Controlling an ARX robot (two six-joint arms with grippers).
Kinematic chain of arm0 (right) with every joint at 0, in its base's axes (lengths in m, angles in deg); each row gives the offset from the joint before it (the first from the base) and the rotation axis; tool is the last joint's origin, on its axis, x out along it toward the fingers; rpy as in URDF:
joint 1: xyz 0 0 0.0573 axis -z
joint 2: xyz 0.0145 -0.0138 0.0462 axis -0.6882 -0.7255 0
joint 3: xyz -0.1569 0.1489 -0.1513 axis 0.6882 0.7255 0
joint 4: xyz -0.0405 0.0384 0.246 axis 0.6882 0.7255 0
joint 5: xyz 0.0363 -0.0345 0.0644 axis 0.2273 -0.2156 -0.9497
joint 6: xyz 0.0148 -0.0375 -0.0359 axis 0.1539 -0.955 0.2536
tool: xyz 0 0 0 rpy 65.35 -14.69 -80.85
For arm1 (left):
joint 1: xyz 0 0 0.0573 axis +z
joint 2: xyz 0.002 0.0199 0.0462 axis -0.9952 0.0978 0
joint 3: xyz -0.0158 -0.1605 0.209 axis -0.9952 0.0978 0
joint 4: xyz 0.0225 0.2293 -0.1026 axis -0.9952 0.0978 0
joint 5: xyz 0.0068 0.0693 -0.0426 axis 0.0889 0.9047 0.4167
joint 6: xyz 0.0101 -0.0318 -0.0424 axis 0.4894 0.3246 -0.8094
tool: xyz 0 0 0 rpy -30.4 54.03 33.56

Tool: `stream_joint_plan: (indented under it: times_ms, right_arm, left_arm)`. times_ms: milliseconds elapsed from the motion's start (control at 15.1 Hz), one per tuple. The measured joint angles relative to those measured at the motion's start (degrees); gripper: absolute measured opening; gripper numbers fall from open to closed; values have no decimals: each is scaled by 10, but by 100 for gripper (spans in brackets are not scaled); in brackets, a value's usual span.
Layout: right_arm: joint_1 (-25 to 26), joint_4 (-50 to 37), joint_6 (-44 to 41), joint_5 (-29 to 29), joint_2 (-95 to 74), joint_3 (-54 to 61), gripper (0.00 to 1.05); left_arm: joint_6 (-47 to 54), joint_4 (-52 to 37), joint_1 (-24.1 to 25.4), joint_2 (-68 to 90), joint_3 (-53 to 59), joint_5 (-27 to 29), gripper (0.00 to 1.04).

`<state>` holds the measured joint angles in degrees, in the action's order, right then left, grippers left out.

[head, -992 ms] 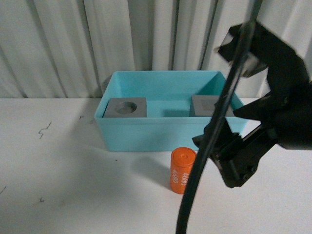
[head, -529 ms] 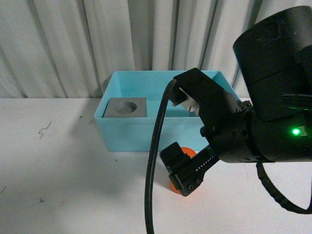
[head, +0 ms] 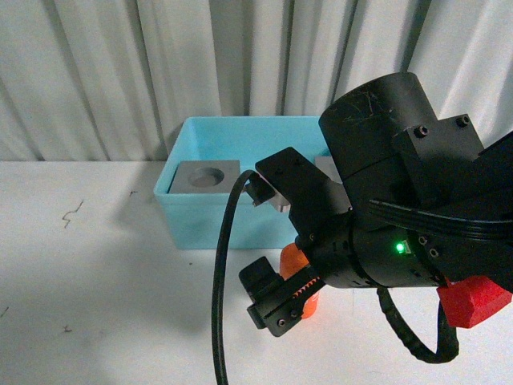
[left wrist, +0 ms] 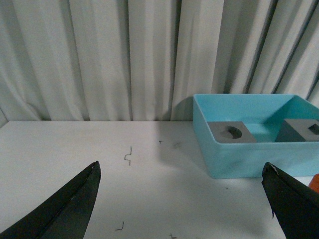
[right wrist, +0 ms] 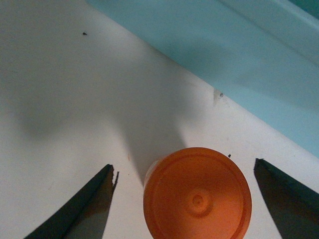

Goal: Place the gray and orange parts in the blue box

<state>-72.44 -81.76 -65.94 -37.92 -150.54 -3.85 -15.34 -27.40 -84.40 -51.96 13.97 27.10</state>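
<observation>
White tabletop (head: pixel 96 281) before pale curtains. Lower left and lower right of the left wrist view: left pincer (left wrist: pixel 184 199) wide open, empty, well apart from the work. Centre-bottom of the right wrist view: orange cylinder (right wrist: pixel 198 196) upright, axis vertical, between the spread, empty right pincer (right wrist: pixel 192 199) tips, untouched. Upper right: blue box (right wrist: pixel 239 59), near.

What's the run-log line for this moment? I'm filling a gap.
right pincer: open, straddling upright orange cylinder | both gray cubes: in blue box | left pincer: open, idle
</observation>
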Motion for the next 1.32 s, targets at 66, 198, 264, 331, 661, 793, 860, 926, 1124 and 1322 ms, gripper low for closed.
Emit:
stream_joint_plan:
  times_ms: [66, 198, 264, 331, 661, 793, 860, 926, 1124, 1322]
  right_arm:
    - [1, 1, 4, 4, -3, -2, 80]
    - [1, 0, 11, 5, -6, -2, 57]
    - [1, -2, 13, 5, -6, -2, 54]
    - [1, -2, 12, 5, -6, -2, 51]
    - [1, -3, 16, 5, -5, -3, 48]
    - [2, -2, 26, 2, 3, -3, 48]
    - [6, -7, 41, -16, 37, 2, 48]
    - [17, -15, 58, -34, 84, 3, 48]
    - [59, 10, 90, -7, -19, -263, 48]
    - [38, 39, 119, 55, -111, -338, 48]
  left_arm:
    - [0, 0, 0, 0, 0, 0, 98]
    - [0, 0, 0, 0, 0, 0, 98]
    - [0, 0, 0, 0, 0, 0, 98]
    - [0, 0, 0, 0, 0, 0, 98]
    - [0, 0, 0, 0, 0, 0, 98]
    - [0, 0, 0, 0, 0, 0, 98]
    - [0, 0, 0, 0, 0, 0, 98]
    - [0, 0, 0, 0, 0, 0, 98]
    - [0, 0, 0, 0, 0, 0, 98]
    - [0, 0, 0, 0, 0, 0, 98]
